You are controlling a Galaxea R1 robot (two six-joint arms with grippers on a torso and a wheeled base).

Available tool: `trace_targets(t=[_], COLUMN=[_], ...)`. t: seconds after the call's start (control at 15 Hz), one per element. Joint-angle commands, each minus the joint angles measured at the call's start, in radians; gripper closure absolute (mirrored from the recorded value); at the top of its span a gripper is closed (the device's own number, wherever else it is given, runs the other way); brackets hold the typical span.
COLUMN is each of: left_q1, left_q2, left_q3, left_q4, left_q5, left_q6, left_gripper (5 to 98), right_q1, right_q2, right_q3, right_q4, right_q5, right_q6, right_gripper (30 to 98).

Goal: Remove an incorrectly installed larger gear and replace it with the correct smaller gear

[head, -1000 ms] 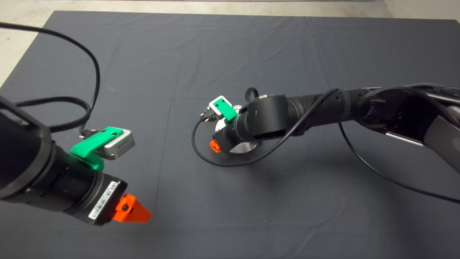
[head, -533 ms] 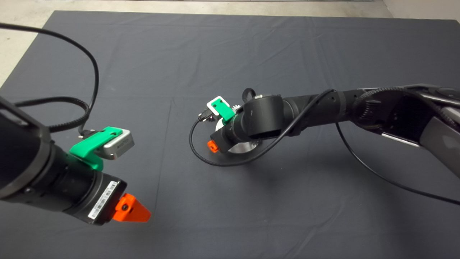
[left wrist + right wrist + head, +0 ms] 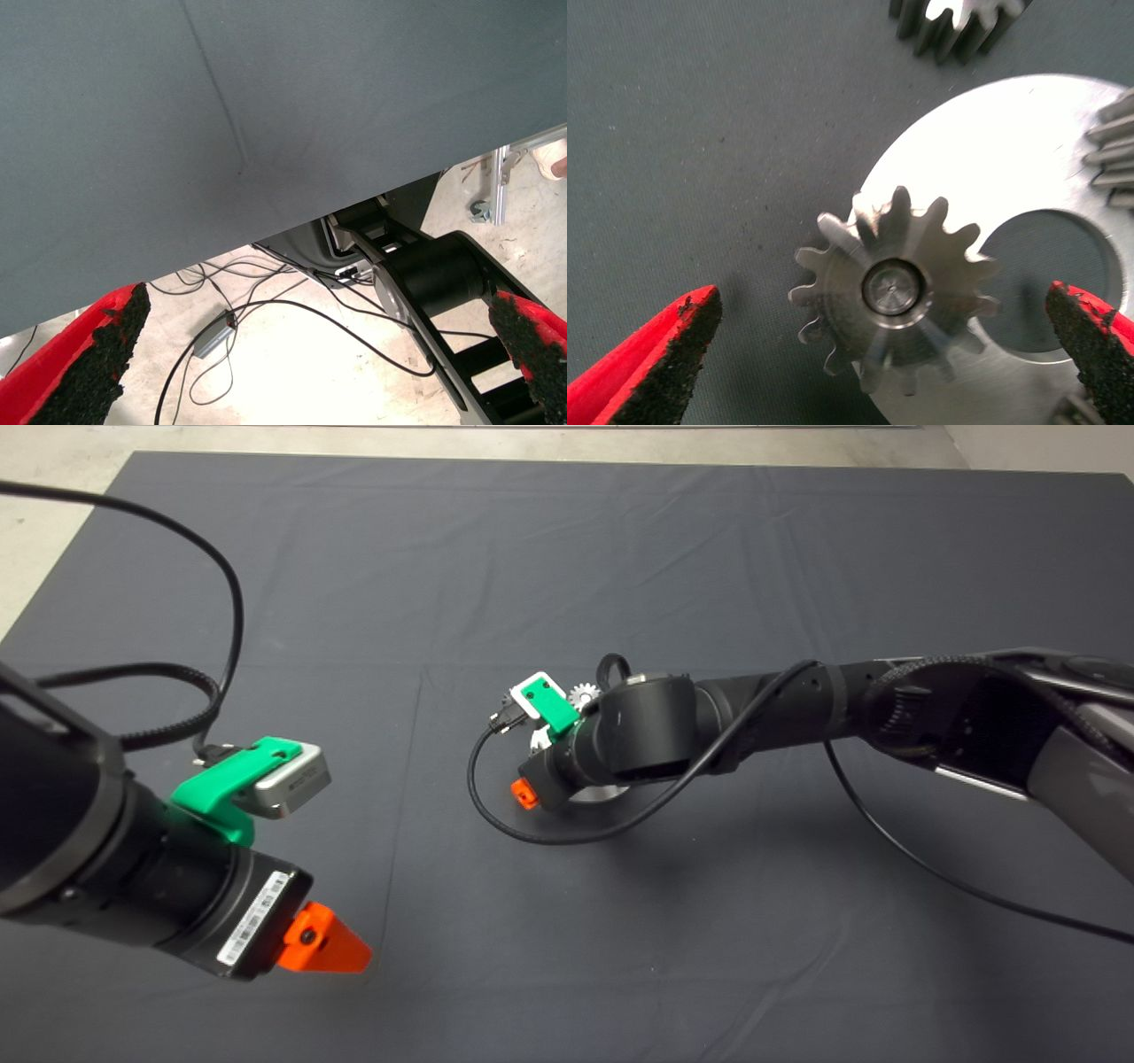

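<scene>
The right tool (image 3: 879,297) hangs over the middle of the dark-matted tabletop (image 3: 620,558). Its red fingers (image 3: 664,354) are spread wide, gripping nothing. Straight below it sits the larger gear (image 3: 859,328), a grey steel toothed wheel with a shiny face. It is seated on a centre pin at the edge of a round bright metal plate (image 3: 992,150), with some teeth overhanging the rim. Neither pad touches it. The smaller gear (image 3: 957,22), steel with dark tooth flanks, lies on the mat just off the plate (only partly in view). The left tool (image 3: 328,943) waits at the lower left, released and empty.
</scene>
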Motion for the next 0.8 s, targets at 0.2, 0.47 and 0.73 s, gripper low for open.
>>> trace_targets(t=[0.2,0.47,0.73], left_q1=[-0.011,-0.011,-0.011], left_q2=[0.000,-0.003,-0.001], left_q3=[0.013,0.013,0.013], left_q4=[-0.010,-0.010,-0.010], left_q5=[0.003,0.003,0.003], left_q6=[-0.003,-0.004,-0.004], left_gripper=[5.3,5.3,5.3], right_q1=[0.018,0.020,0.020], right_q2=[0.019,0.028,0.034], right_q3=[-0.006,-0.017,-0.038], right_q4=[-0.038,-0.038,-0.041], right_q5=[0.003,0.003,0.009], right_q6=[0.008,0.005,-0.001], right_gripper=[34.3,40.0,45.5])
